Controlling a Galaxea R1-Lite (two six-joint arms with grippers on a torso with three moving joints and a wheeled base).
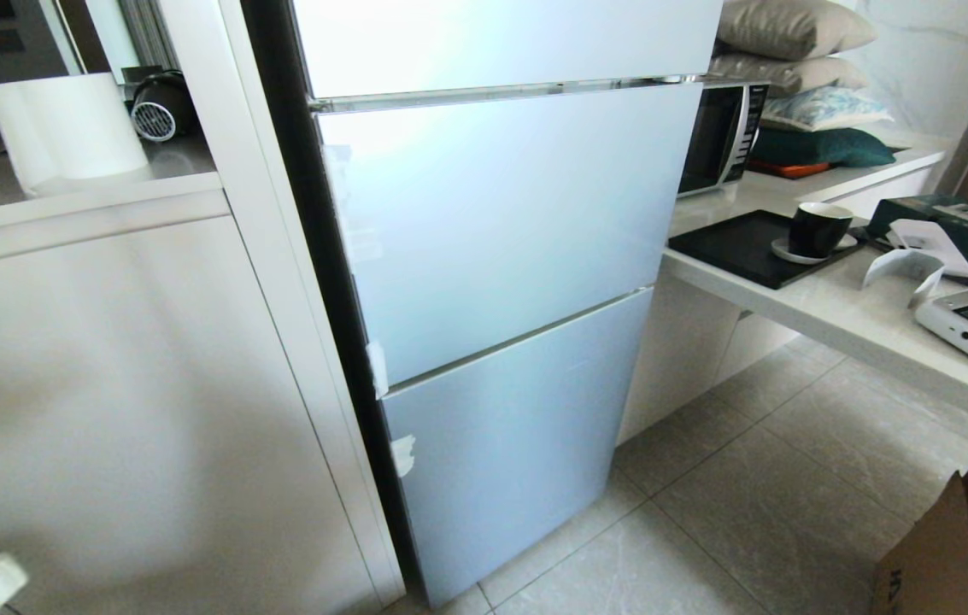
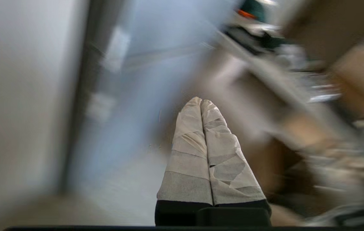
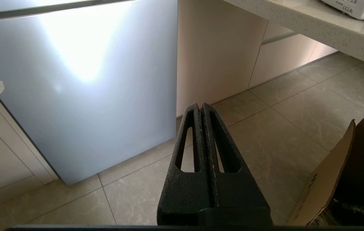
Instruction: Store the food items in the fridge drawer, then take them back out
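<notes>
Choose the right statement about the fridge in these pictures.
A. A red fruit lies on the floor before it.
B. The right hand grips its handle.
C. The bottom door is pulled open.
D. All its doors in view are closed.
D: in the head view the fridge shows flush, closed door fronts, with no fruit in sight and no hand on it.

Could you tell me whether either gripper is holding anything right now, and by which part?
Nothing is held: the left gripper and right gripper are both shut and empty.
</notes>
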